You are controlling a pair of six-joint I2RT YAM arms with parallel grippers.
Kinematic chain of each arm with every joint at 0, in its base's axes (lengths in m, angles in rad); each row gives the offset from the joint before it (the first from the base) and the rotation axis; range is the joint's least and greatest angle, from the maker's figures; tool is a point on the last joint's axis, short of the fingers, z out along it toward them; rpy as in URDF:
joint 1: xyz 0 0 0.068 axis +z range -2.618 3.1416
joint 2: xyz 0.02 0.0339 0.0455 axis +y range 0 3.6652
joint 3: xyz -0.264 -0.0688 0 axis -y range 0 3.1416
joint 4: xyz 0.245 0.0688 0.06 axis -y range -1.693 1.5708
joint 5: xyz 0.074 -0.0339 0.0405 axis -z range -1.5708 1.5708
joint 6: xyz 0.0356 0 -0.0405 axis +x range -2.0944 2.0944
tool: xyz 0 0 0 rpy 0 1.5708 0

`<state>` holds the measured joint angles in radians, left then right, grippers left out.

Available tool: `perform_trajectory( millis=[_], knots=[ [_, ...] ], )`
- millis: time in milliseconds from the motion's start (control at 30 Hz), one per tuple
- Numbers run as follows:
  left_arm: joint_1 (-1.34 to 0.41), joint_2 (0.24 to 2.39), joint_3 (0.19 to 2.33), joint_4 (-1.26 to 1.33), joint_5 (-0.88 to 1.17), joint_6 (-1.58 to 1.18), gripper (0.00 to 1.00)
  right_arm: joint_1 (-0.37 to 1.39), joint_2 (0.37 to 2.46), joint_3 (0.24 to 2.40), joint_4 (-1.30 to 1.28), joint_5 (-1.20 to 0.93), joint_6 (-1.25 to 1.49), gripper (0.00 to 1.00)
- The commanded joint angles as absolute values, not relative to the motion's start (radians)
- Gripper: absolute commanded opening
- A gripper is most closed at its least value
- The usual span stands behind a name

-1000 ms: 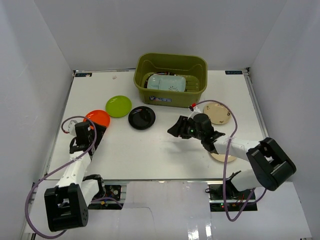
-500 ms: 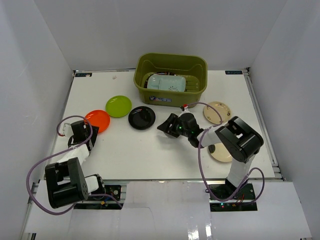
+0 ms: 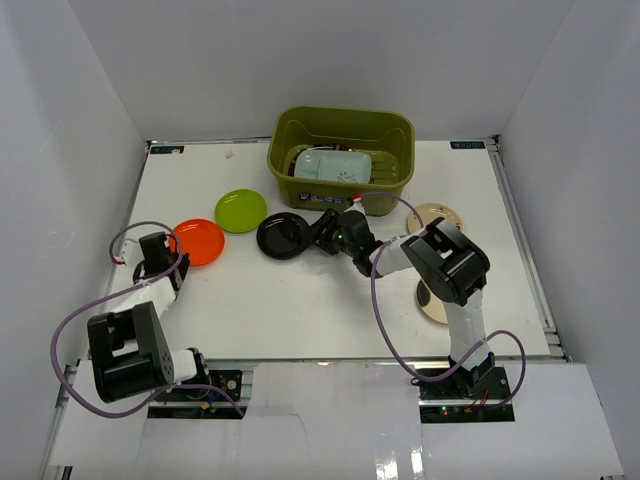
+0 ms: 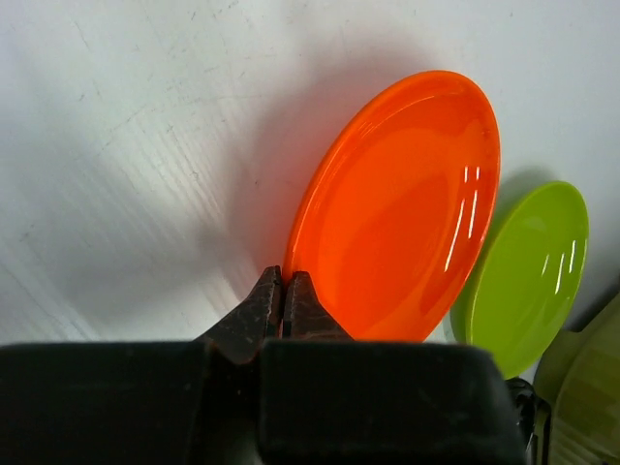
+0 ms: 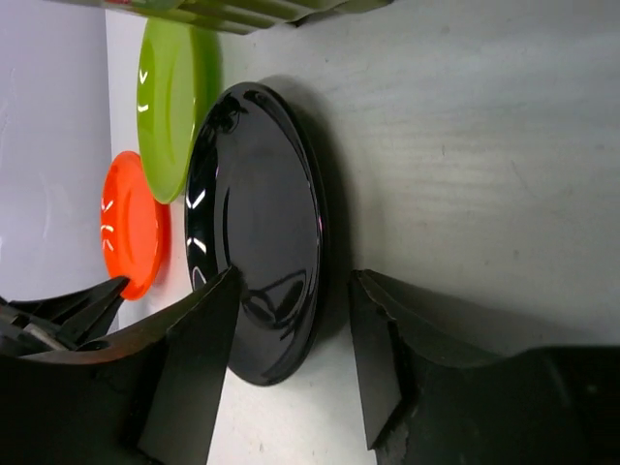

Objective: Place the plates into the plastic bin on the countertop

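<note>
The orange plate lies at the left of the countertop. My left gripper is shut on its near rim, and the left wrist view shows the fingertips pinched on the orange plate. The lime green plate lies beside it. My right gripper stands open at the black plate, one finger over the black plate and one outside its rim. The olive plastic bin stands behind with a pale dish inside.
One beige plate lies right of the bin and another is partly hidden under the right arm. Cables loop from both arms. White walls edge the countertop on three sides.
My left gripper has shut on the orange plate's rim. My right gripper has travelled left and away from the bases, up to the black plate, and stays open.
</note>
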<state>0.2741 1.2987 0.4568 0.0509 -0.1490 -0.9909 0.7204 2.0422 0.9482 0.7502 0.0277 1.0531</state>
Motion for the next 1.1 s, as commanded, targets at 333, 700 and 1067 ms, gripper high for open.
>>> perform_trajectory(
  millis=[333, 700, 1067],
  knots=[
    [0.278, 0.956, 0.571, -0.308, -0.078, -0.782, 0.0, 0.726, 2.089, 0.994, 0.658, 0.023, 1.032, 0.15],
    [-0.005, 1.052, 1.001, -0.244, 0.226, -0.819, 0.0, 0.726, 1.695, 0.541, 0.936, -0.176, 1.029, 0.08],
    [-0.347, 1.708, 1.661, -0.301, 0.144, -0.686, 0.0, 0.721, 1.096, 0.324, 0.576, -0.147, 0.795, 0.08]
  ],
)
